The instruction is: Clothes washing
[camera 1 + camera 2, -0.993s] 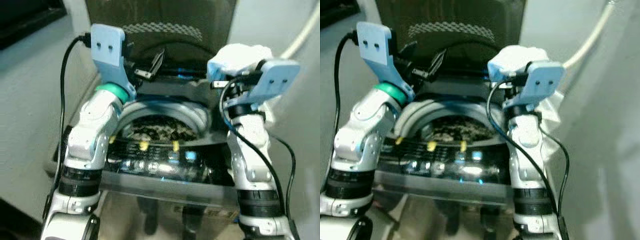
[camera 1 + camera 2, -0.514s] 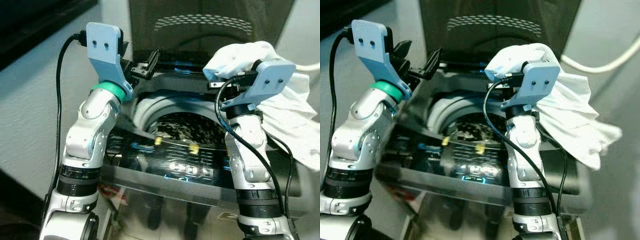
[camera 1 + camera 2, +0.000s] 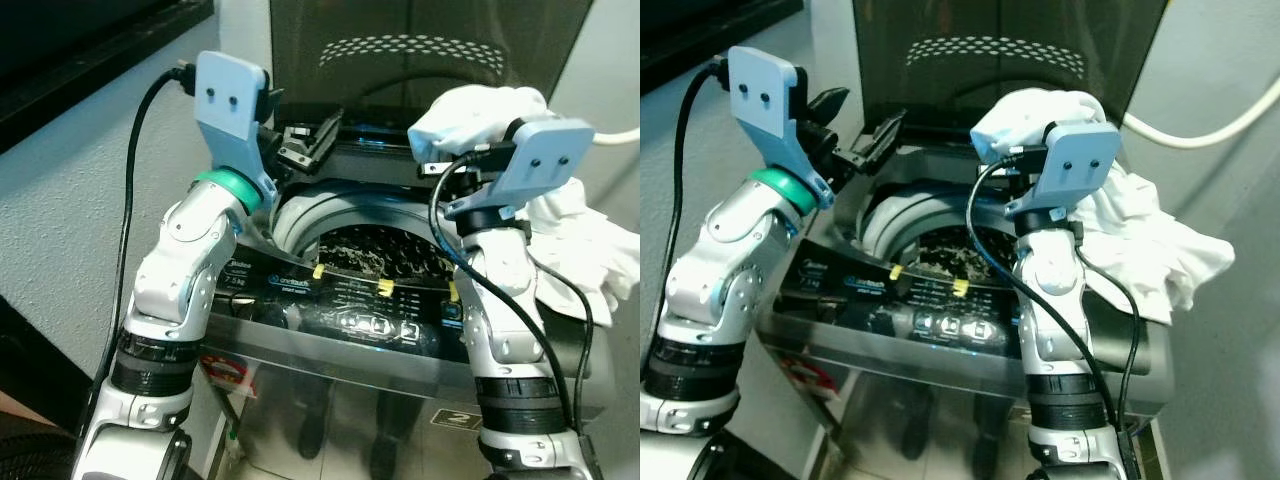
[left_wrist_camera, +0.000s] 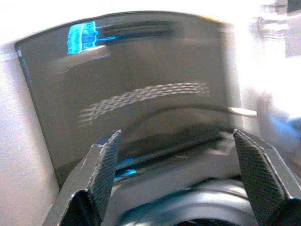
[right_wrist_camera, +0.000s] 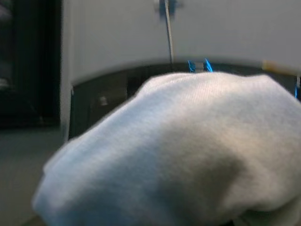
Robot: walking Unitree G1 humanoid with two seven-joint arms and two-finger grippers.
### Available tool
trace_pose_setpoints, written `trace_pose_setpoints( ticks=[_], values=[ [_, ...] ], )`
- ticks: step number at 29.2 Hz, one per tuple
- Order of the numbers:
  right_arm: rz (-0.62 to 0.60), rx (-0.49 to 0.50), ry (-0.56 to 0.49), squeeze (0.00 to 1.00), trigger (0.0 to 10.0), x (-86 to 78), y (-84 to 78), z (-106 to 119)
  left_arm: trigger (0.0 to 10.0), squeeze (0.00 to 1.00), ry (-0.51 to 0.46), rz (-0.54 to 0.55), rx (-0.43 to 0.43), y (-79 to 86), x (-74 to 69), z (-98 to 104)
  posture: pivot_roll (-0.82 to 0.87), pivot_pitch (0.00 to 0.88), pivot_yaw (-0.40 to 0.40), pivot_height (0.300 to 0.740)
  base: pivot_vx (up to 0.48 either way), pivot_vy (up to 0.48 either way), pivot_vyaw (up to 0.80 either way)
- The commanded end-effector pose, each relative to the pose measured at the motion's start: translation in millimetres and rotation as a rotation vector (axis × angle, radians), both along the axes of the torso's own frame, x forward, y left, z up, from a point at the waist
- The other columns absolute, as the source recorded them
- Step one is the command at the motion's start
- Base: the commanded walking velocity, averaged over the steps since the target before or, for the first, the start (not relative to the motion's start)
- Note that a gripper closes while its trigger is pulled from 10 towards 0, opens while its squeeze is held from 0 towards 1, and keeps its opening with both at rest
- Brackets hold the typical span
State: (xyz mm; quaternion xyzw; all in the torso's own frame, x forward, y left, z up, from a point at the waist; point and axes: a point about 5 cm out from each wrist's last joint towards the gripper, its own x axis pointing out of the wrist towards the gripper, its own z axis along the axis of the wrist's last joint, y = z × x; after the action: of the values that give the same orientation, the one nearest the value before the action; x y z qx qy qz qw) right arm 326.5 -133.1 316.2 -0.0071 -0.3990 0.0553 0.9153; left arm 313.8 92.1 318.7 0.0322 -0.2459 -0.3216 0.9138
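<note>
A top-loading washing machine (image 3: 350,310) stands before me with its dark tinted lid (image 3: 430,50) raised upright. Mixed dark and light laundry lies in the drum (image 3: 370,262). My right gripper (image 3: 445,160) is lifted over the drum's right rim, shut on a white cloth (image 3: 1140,240). The cloth is bunched over the fingers and hides them. Its tail hangs down onto the washer's right side. In the right wrist view the white cloth (image 5: 178,150) covers the fingers. My left gripper (image 3: 862,130) hovers open over the drum's back left rim, and in the left wrist view that gripper (image 4: 175,141) faces the lid with nothing between its fingers.
A grey wall runs close along the washer's left side, with a dark ledge (image 3: 90,50) above it. A white hose (image 3: 1210,130) curves along the wall at the right. The control panel (image 3: 940,322) with yellow tags lies between me and the drum.
The camera has shifted, so the washer sits more to the right. The cloth's tail has settled nearer the washer's right side. Both arms keep much the same pose.
</note>
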Motion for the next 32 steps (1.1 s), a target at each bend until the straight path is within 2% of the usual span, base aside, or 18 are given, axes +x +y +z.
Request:
trace_pose_setpoints(
  ticks=[1,2,4,6,7,9,14,18,19,20,22,24,25,26,28,29,30,32],
  values=[
    [0.083,-0.004,-0.129,0.0,10.0,-7.6,4.5,37.0,10.0,0.0,0.059,-0.192,0.084,-11.5,-15.5,-16.6,0.1,0.0,0.127,0.74,0.0,0.0,0.0],
    [0.083,-0.004,-0.129,0.0,10.0,-7.6,4.5,37.0,10.0,0.0,0.059,-0.192,0.084,-11.5,-15.5,-16.6,0.1,0.0,0.127,0.74,0.0,0.0,0.0],
    [0.174,-0.015,-0.193,0.0,10.0,-7.8,13.6,65.8,10.0,0.0,0.132,-0.311,0.12,-14.6,-28.2,-31.9,0.08,0.0,0.131,0.74,0.0,0.0,0.0],
    [0.188,-0.012,-0.199,0.0,10.0,-6.2,16.3,71.2,10.0,0.0,0.145,-0.324,0.112,-15.5,-29.1,-33.6,0.08,0.0,0.13,0.74,0.0,0.0,0.0],
    [0.209,-0.026,-0.207,0.0,10.0,-0.2,26.6,81.7,10.0,0.0,0.167,-0.31,0.077,-18.6,-24.0,-35.8,0.07,0.0,0.124,0.74,0.0,0.0,0.0],
    [0.209,-0.026,-0.207,0.0,10.0,-0.2,26.6,81.7,10.0,0.0,0.167,-0.31,0.077,-18.6,-24.0,-35.8,0.07,0.0,0.124,0.74,0.0,0.0,0.0],
    [0.25,-0.091,-0.125,0.0,10.0,19.8,57.8,76.1,10.0,0.0,0.175,-0.193,0.012,-19.2,-3.8,-34.8,0.07,0.0,0.103,0.74,0.0,0.0,0.0],
    [0.322,-0.124,-0.104,0.0,10.0,25.9,83.2,82.2,10.0,0.0,0.185,-0.005,-0.044,0.1,12.4,-31.2,0.08,0.0,0.068,0.74,0.0,0.0,0.0],
    [0.322,-0.124,-0.104,0.0,10.0,25.9,83.2,82.2,10.0,0.0,0.185,-0.005,-0.044,0.1,12.4,-31.2,0.08,0.0,0.068,0.74,0.0,0.0,0.0],
    [0.352,-0.133,-0.121,0.0,10.0,24.2,91.3,91.1,10.0,0.0,0.173,-0.025,-0.027,0.6,7.8,-31.4,0.08,0.0,0.048,0.74,0.0,0.0,0.0],
    [0.352,-0.133,-0.121,0.0,10.0,24.2,91.3,91.1,10.0,0.0,0.173,-0.025,-0.027,0.6,7.8,-31.4,0.08,0.0,0.048,0.74,0.0,0.0,0.0],
    [0.449,-0.153,-0.142,0.0,10.0,20.7,114.7,111.2,10.0,0.0,0.149,-0.081,0.001,-7.1,-11.1,-36.9,0.11,0.001,-0.003,0.74,0.0,0.0,0.0],
    [0.449,-0.153,-0.142,0.0,10.0,20.7,114.7,111.2,10.0,0.0,0.149,-0.081,0.001,-7.1,-11.1,-36.9,0.11,0.001,-0.003,0.74,0.0,0.0,0.0],
    [0.496,-0.166,-0.137,0.0,10.0,19.1,128.1,116.3,10.0,0.0,0.151,-0.09,-0.003,-12.2,-20.8,-41.9,0.13,0.009,-0.039,0.74,0.0,0.0,0.0],
    [0.496,-0.166,-0.137,0.0,10.0,19.1,128.1,116.3,10.0,0.0,0.151,-0.09,-0.003,-12.2,-20.8,-41.9,0.13,0.009,-0.039,0.74,0.0,0.0,0.0],
    [0.537,-0.179,-0.117,0.0,10.0,18.8,140.0,114.6,10.0,0.0,0.161,-0.079,-0.017,-15.4,-28.3,-46.8,0.16,0.017,-0.067,0.74,0.0,0.0,0.0],
    [0.537,-0.179,-0.117,0.0,10.0,18.8,140.0,114.6,10.0,0.0,0.161,-0.079,-0.017,-15.4,-28.3,-46.8,0.16,0.017,-0.067,0.74,0.0,0.0,0.0],
    [0.569,-0.205,-0.038,0.0,10.0,26.0,152.3,94.3,10.0,0.0,0.171,-0.037,-0.033,-15.0,-37.8,-52.2,0.2,0.035,-0.1,0.74,0.0,0.0,0.0]
  ],
)
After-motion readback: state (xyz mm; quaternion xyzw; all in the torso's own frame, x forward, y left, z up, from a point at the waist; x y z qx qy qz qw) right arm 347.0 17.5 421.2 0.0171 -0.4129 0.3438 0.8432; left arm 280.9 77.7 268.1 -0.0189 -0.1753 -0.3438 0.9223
